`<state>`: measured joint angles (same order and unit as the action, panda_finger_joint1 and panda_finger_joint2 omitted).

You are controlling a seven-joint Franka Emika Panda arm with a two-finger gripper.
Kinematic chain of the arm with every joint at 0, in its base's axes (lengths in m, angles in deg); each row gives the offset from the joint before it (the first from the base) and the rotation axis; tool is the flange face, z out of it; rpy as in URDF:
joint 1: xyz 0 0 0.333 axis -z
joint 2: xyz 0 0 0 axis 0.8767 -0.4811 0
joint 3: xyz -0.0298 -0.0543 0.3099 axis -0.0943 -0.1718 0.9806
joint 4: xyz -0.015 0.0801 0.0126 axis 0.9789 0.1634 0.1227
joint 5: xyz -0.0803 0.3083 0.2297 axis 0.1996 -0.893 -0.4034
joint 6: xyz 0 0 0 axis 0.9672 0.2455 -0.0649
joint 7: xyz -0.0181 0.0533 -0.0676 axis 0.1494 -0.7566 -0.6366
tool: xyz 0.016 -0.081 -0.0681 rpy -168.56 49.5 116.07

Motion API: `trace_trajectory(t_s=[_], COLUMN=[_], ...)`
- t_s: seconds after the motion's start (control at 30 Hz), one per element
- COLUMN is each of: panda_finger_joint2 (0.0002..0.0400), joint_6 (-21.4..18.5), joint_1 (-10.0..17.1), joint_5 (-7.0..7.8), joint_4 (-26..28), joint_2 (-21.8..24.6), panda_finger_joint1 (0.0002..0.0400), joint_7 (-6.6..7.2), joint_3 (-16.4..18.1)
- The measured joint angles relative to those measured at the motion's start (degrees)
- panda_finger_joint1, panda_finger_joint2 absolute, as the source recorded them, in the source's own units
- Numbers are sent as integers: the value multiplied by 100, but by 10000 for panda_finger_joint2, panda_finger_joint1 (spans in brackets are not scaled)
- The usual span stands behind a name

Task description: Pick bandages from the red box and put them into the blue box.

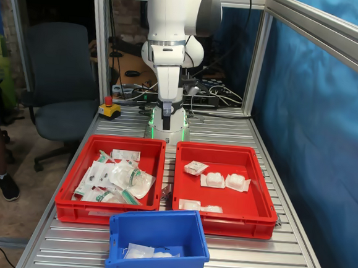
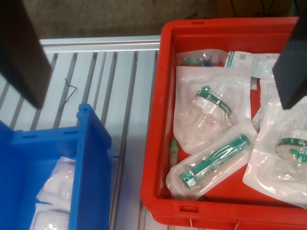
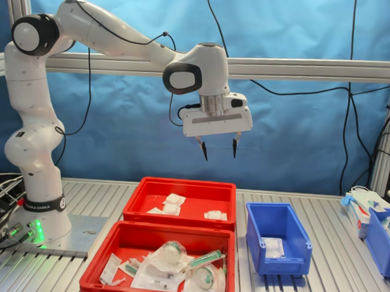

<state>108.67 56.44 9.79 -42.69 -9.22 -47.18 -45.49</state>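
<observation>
The red box [image 1: 258, 193] in the first exterior view's right holds several bandages [image 1: 212, 180], white squares in clear wrap. In the second exterior view it is the far red box [image 3: 225, 200], with bandages [image 3: 174, 199] spread inside. The blue box [image 1: 202, 238] stands at the table's front; more bandages [image 1: 148, 252] lie in it. The second exterior view shows the blue box [image 3: 304, 246] right of the red trays. My gripper [image 3: 219, 149] hangs open and empty, high above the trays. In the wrist view the gripper [image 2: 156, 57] looks down on the red tray of bagged syringes and masks.
A second red tray [image 1: 66, 193] holds bagged syringes [image 2: 216, 158] and clear masks [image 2: 211, 103]. An emergency stop button [image 1: 108, 107] sits near the robot base. Aluminium frame posts [image 1: 256, 59] edge the table. Another blue bin [image 3: 381, 237] stands at the second exterior view's far right.
</observation>
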Motion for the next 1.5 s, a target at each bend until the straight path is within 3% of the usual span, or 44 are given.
trace_trajectory(t_s=[1.5], panda_finger_joint2=[400], joint_6=[0], joint_1=[0], joint_5=[0], joint_4=[0], joint_2=[0], panda_finger_joint1=[400], joint_7=[0], joint_3=[0])
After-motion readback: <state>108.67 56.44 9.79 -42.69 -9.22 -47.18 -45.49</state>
